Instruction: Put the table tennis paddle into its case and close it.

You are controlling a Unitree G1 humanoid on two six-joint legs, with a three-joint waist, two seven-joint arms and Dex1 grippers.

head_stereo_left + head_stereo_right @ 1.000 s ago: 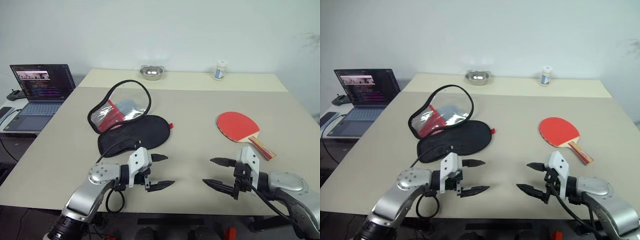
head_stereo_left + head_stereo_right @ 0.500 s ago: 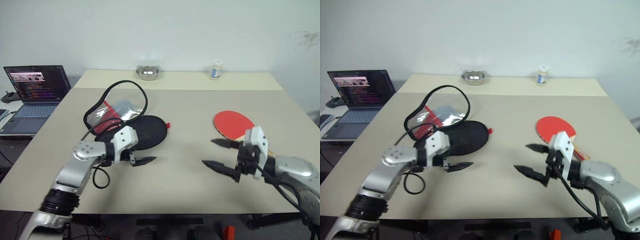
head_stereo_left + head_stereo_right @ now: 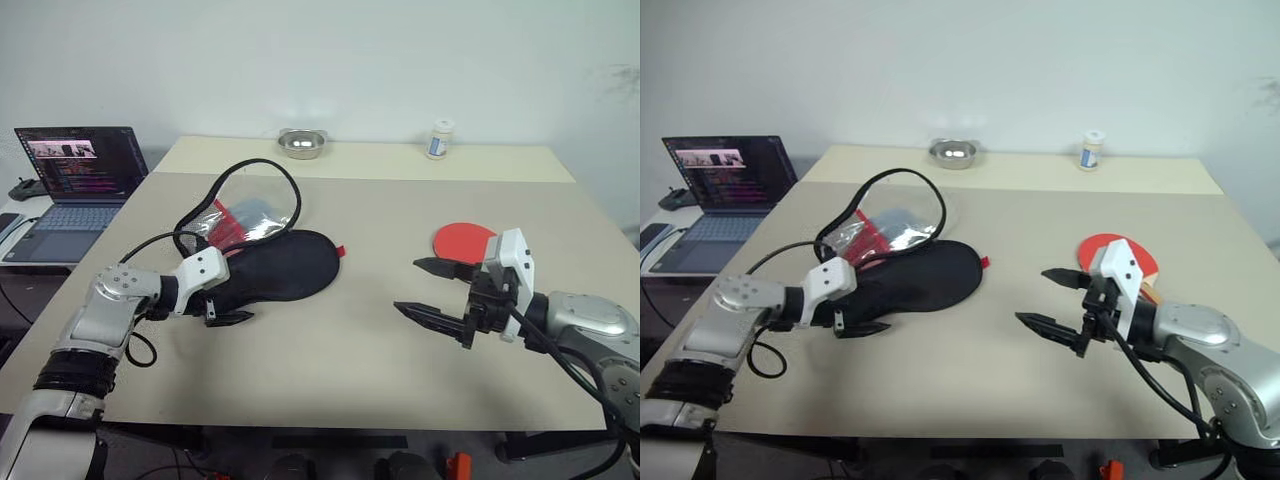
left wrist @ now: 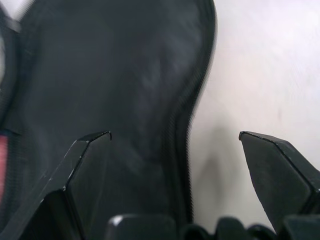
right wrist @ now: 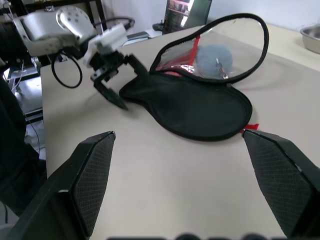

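We see the case [image 3: 262,262] lying unzipped left of centre, our left gripper [image 3: 222,303] at its near end — jaws apart. Right gripper [image 3: 432,292], jaws apart, hovers before the paddle [image 3: 462,241] at right.

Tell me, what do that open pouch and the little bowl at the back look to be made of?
The case: matte black fabric underneath, probably nylon, with a glossy clear plastic flap that catches glare. The bowl: shiny, silvery, mirror-like, so likely stainless steel.
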